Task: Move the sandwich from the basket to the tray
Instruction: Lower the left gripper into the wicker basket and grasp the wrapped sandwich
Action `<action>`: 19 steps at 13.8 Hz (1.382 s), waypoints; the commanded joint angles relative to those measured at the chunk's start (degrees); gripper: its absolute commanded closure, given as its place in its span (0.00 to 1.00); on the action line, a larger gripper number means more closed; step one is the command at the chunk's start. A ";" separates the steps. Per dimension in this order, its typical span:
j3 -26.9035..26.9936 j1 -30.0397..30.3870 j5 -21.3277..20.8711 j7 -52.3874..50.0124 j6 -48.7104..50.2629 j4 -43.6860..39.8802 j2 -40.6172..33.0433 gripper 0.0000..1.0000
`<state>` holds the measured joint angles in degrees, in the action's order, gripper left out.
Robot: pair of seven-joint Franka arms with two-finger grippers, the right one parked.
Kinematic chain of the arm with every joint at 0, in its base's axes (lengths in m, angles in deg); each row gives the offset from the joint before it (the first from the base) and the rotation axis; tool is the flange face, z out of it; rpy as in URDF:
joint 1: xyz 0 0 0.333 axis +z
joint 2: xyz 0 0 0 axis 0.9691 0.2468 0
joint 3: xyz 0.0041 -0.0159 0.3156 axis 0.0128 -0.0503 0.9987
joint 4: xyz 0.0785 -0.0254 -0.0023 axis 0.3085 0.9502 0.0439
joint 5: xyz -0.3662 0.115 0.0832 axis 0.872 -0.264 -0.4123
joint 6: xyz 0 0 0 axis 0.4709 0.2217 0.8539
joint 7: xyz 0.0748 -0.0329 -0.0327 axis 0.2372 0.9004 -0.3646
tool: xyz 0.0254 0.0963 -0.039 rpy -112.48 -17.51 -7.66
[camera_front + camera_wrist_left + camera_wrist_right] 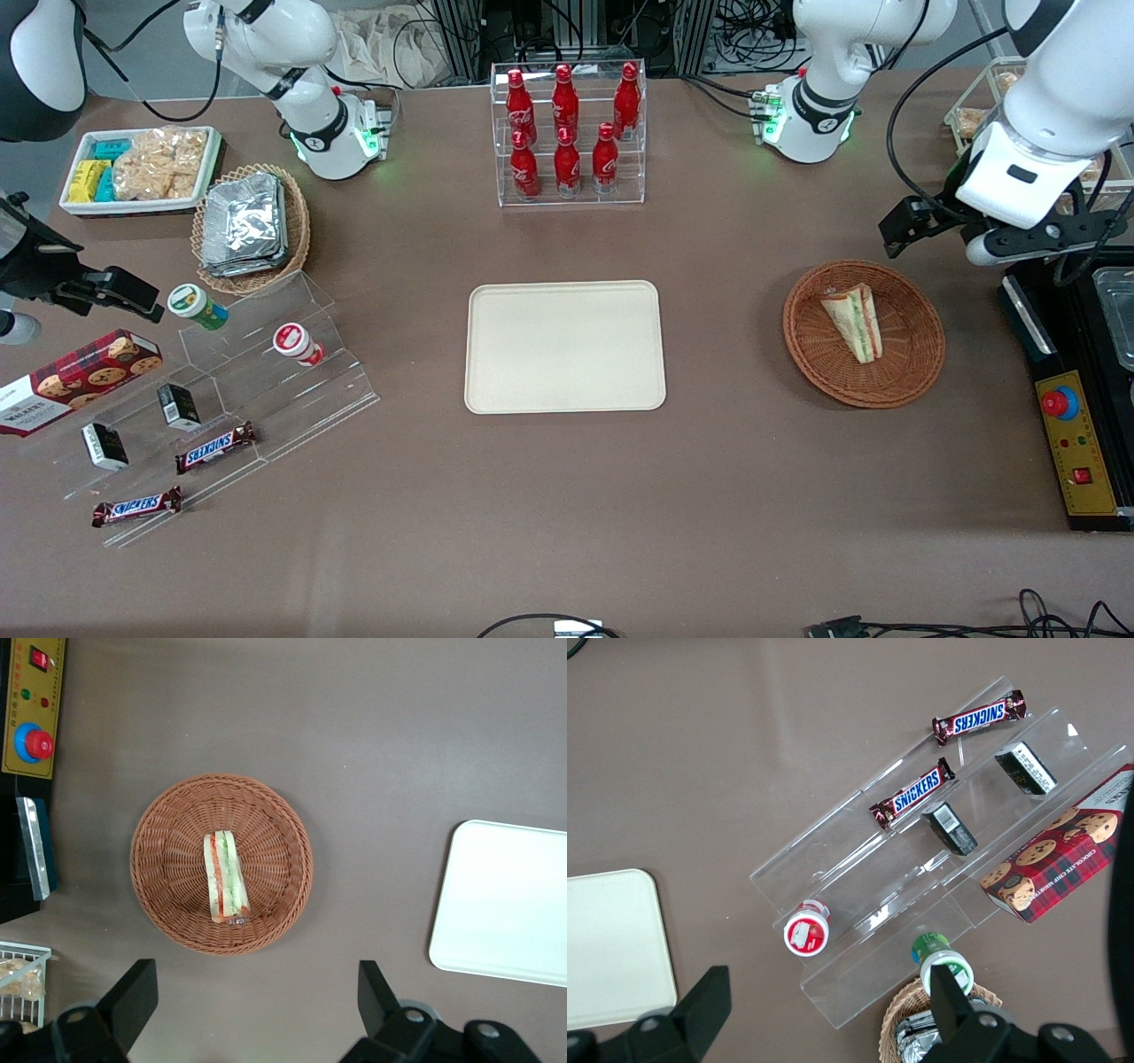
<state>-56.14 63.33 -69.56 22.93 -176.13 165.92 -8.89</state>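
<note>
The clear-wrapped wedge sandwich of white bread with green, red and orange filling stripes lies in the round reddish-brown woven wicker basket on the brown desk. The flat rectangular cream-beige plastic tray sits apart from it, toward the parked arm's end. The left arm's pincer hangs above the desk just beside the basket, its fingers spread wide and holding nothing.

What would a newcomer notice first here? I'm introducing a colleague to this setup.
Probably the red bottles in their clear rack, farther from the front camera than the bare cream tray at mid-table. Next, the lone sandwich in its reddish-brown basket toward the working arm's end, with the open gripper held high above the table beside that basket.
</note>
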 commanded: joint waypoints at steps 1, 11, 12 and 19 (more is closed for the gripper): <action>1.36 -0.98 -0.17 1.23 2.53 -1.93 0.29 0.00; 7.94 -0.72 -0.61 1.14 -13.76 19.83 -1.82 0.00; 8.13 -0.72 -0.61 0.97 -19.02 24.13 -1.73 0.00; 8.75 -0.63 -0.26 -5.44 -46.72 41.82 5.55 0.00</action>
<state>-47.85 63.27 -69.63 19.67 -217.21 204.87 -4.90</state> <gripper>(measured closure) 0.000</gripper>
